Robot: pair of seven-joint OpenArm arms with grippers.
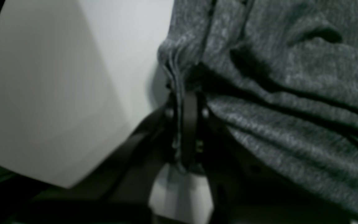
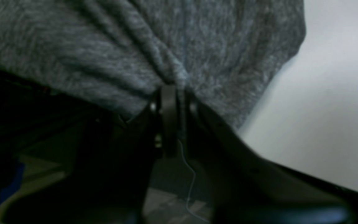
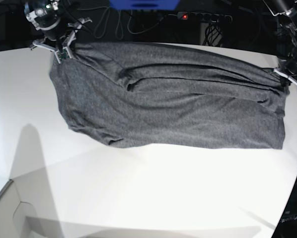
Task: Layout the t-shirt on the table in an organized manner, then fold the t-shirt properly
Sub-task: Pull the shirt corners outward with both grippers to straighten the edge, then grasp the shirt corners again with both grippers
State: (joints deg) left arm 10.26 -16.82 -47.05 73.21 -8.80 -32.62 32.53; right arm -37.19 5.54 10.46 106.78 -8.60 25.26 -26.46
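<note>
A: Holding check: left pincer (image 3: 289, 78) clamped on a bunched corner of the t-shirt (image 3: 173, 106); right pincer (image 3: 59, 48) likewise pinching gathered cloth at the far end.

B: Shirt position?

A: Stretched between both arms across the back of the bench (image 3: 148, 188), lower part draped on it, long creases along the span.

B: Advice for layout: keep even tension, lower both ends level, and only release once the creases flatten.

Beyond the lit white surface, a dark surround is seen, where black cables (image 3: 113, 22) and a power strip (image 3: 205, 17) with a red light are laid.
</note>
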